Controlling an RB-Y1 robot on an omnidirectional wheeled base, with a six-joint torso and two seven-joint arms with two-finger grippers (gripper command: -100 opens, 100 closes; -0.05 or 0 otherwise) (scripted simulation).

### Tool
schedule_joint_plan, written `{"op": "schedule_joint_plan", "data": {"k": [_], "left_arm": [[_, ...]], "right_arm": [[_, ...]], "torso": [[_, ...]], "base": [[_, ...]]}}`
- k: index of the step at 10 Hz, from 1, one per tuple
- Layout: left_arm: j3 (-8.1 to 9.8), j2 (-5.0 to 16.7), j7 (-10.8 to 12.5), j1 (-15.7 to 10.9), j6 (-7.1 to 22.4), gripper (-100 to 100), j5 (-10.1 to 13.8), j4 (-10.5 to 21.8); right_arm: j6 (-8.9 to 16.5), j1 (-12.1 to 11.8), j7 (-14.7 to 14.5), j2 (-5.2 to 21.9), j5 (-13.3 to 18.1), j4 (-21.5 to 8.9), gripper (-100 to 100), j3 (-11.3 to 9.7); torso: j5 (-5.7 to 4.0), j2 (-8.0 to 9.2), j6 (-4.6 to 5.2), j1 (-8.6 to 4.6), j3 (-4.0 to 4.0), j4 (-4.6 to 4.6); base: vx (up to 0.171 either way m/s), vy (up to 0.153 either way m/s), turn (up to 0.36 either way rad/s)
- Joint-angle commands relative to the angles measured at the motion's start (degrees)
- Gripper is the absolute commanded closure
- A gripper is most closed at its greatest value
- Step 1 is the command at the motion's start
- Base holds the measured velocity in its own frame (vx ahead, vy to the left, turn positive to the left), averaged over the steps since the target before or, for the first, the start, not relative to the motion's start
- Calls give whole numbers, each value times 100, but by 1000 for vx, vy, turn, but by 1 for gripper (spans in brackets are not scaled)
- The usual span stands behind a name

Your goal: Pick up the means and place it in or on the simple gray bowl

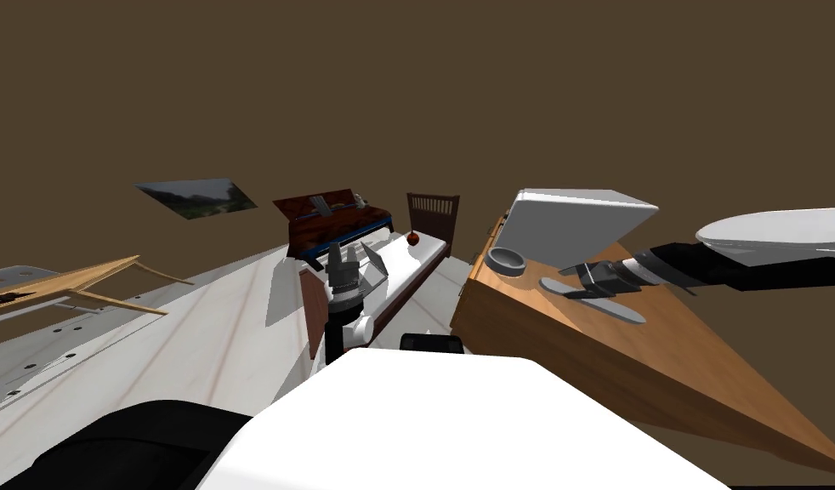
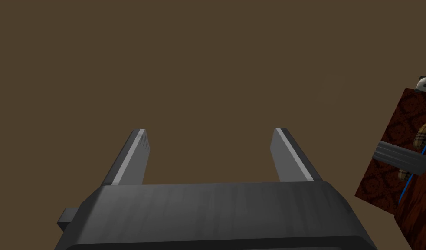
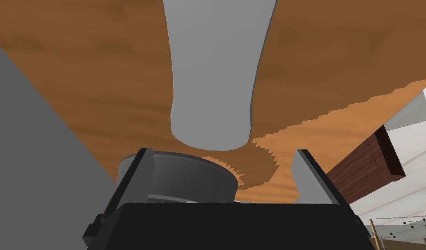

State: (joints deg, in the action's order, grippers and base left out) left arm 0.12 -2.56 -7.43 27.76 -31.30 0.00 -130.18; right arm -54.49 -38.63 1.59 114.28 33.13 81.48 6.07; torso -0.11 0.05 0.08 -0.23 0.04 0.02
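Note:
A long, flat, plain grey object (image 1: 616,310) lies on the wooden tabletop (image 1: 662,357), and I take it for the thing the task means. The round grey bowl (image 1: 507,259) stands just beyond its far end. My right gripper (image 1: 573,282) hangs open over that end. In the right wrist view the long grey object (image 3: 214,74) stretches away ahead of the open right gripper (image 3: 223,152), with nothing between the fingers. The bowl (image 3: 177,180) sits close by one finger. My left gripper (image 1: 345,252) is raised in front of me, and in its wrist view the left gripper (image 2: 209,131) is open and empty.
A large light grey box (image 1: 577,221) stands on the table right behind the bowl, showing as a grey plane (image 3: 30,147) beside the right gripper. A bed (image 1: 407,272) with a red ball (image 1: 412,240) and a dark red sofa (image 1: 339,225) lie ahead on the floor.

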Motion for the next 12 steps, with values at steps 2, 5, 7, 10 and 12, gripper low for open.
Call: {"op": "schedule_joint_plan", "data": {"k": [2,5,7,10,12], "left_arm": [[0,0,0,0,0,0,0,0],[-1,0,0,0,0,0,0,0],[0,0,0,0,0,0,0,0],[0,0,0,0,0,0,0,0],[-1,-1,0,0,0,0,0,0]], "right_arm": [[-68,158,255,-142,441,38,-100,-15],[-79,106,268,-48,721,-7,-100,-98],[-86,60,277,10,764,-33,-100,-165],[-84,11,254,34,740,-53,0,-167],[107,-78,127,-214,824,-55,-100,-298]], "torso": [[4,-3,-1,15,-2,-1],[7,-5,-2,24,-3,-2],[4,-5,-2,9,-3,-2],[5,-3,-2,17,-2,-1],[6,-9,-3,26,-6,-3]], "base": [[1,4,0],[1,-4,12],[-5,-42,23],[-6,-12,20],[19,24,80]]}}
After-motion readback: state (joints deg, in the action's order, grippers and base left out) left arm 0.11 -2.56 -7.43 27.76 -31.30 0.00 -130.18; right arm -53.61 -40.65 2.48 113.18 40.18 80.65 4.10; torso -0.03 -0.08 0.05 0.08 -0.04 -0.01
